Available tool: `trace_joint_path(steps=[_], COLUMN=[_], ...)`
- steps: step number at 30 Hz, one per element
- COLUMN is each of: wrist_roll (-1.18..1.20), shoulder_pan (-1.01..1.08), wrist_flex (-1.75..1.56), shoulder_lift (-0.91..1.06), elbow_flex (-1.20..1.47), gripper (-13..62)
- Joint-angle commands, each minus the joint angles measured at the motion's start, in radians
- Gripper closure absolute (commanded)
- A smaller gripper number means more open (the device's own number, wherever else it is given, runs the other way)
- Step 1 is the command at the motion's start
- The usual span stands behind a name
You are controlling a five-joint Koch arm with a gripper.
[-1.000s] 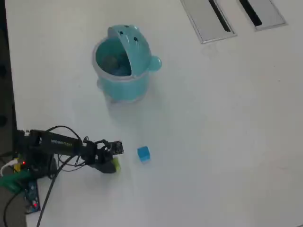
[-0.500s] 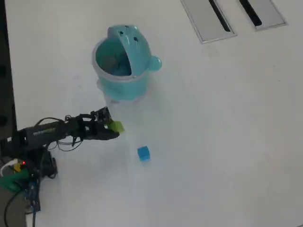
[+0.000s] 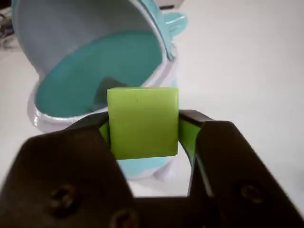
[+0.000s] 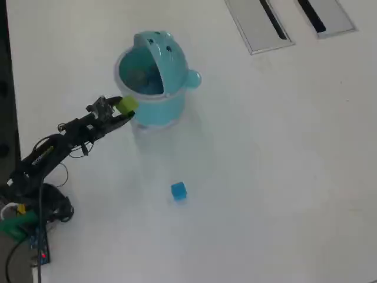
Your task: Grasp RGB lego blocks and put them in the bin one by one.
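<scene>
My gripper [image 4: 125, 108] is shut on the yellowish-green lego block [image 4: 126, 105], held in the air at the left rim of the light blue bin [image 4: 154, 103]. In the wrist view the green block [image 3: 142, 122] sits clamped between my two black fingers [image 3: 209, 137], and the bin [image 3: 95, 80] with its lid flipped up fills the space just beyond it. A dark shape lies at the bottom of the bin [image 3: 110, 88]. The blue lego block [image 4: 178, 191] rests on the white table, below the bin in the overhead view. No red block shows.
Two grey slotted panels [image 4: 259, 25] [image 4: 327, 15] lie at the top right of the overhead view. My arm's base and cables [image 4: 29, 218] sit at the lower left by the dark table edge.
My gripper has lifted the green block from the table beside the blue block and carried it up and toward the bin's left rim. The blue block has not moved.
</scene>
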Motion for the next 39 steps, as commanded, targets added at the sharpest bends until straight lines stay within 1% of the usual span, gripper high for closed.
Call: trace_joint_path(steps=[1,3,9,15,18,30,31,32,35,39], wrist_roll=[0.002,-0.009,-0.064,-0.114,-0.127,-0.140,-0.141,-0.184,-0.258,-0.282], shoulder_pan=[-0.011,-0.063,-0.106,-0.120,-0.140,-0.170,-0.170,-0.172,-0.172,-0.167], wrist_flex=[-0.114,-0.229,-0.333,-0.400,-0.445,-0.535,-0.538,-0.532,-0.528,-0.529], shoulder_lift=[0.031,0.002,-0.103,-0.176,-0.276,-0.446,-0.453,-0.459,-0.474,-0.489], elbow_flex=[-0.103,-0.132,-0.233,-0.270,-0.350,-0.379,-0.380,-0.371,-0.364,-0.373], gripper=[40.8,40.8,40.9,40.9,40.9,40.3,39.5,34.5,27.2,22.3])
